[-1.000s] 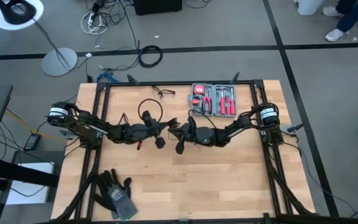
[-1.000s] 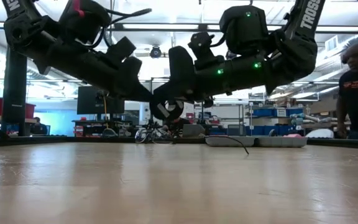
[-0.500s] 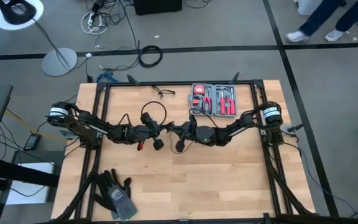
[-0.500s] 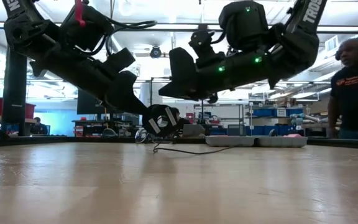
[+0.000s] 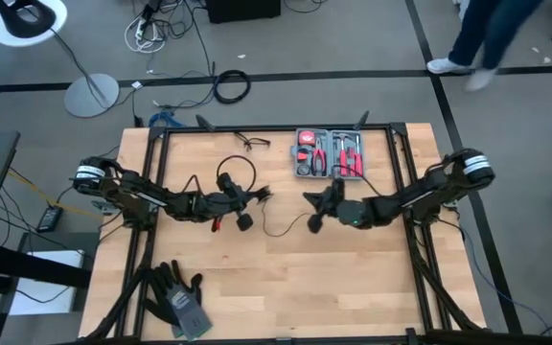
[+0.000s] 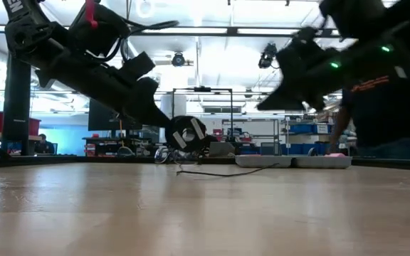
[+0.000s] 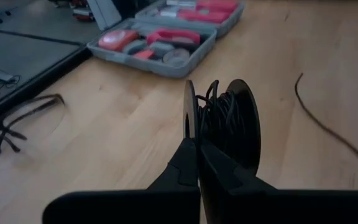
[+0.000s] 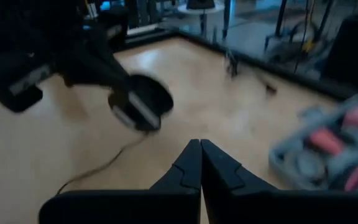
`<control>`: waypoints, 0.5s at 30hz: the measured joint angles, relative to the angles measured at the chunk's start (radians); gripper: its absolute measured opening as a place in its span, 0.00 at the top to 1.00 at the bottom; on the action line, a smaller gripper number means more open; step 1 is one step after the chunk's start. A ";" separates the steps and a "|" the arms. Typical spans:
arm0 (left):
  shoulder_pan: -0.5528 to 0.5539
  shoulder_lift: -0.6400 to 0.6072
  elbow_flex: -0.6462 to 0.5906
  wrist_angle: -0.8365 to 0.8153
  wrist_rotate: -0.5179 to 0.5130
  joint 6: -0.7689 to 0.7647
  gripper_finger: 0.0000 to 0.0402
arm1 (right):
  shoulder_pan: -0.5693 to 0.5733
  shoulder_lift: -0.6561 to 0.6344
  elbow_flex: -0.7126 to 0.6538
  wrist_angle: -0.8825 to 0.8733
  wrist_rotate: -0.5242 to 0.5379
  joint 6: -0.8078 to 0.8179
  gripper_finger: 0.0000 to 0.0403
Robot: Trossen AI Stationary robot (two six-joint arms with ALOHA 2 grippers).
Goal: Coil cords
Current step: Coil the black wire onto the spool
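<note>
The cord's round black puck (image 7: 229, 124) stands on edge, with thin black cable wound in its groove. My left gripper (image 7: 196, 146) is shut on it near the table's middle (image 5: 241, 215). A loose stretch of the cord (image 5: 278, 228) runs from the puck along the table toward the right. It also shows in the low view (image 6: 219, 171) and the right wrist view (image 8: 98, 165). My right gripper (image 5: 311, 213) hangs shut and empty right of that stretch, above the wood. Its fingers (image 8: 201, 152) point toward the puck (image 8: 143, 102). My left gripper pinches the rim of one of the puck's flat discs (image 7: 190, 121) between its two fingers. The fingers come from the table's left, slanting a little downward. The puck (image 6: 187, 134) hangs on edge clear of the table, and its cord trails slack onto the wood.
A grey case of red tools (image 5: 330, 155) lies at the far middle and black glasses (image 5: 249, 143) far left of it. Dark gloves (image 5: 178, 297) lie at the near left corner. A person (image 5: 487, 34) walks past beyond the table's far right.
My right gripper has drawn back from the left gripper toward the table's right edge, staying shut. The loose stretch of cord that hung between the grippers now lies along the table. The puck has sunk a little in my left gripper's hold.
</note>
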 joint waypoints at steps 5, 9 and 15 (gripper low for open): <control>0.000 0.000 0.000 0.087 -0.002 0.007 1.00 | 0.006 0.010 -0.053 0.006 -0.063 0.170 0.99; 0.000 0.000 0.000 0.123 -0.002 0.025 1.00 | 0.002 0.102 -0.003 0.013 -0.073 0.207 0.99; 0.000 0.000 0.000 0.170 -0.002 0.026 1.00 | -0.011 0.279 0.100 0.078 -0.075 0.136 0.98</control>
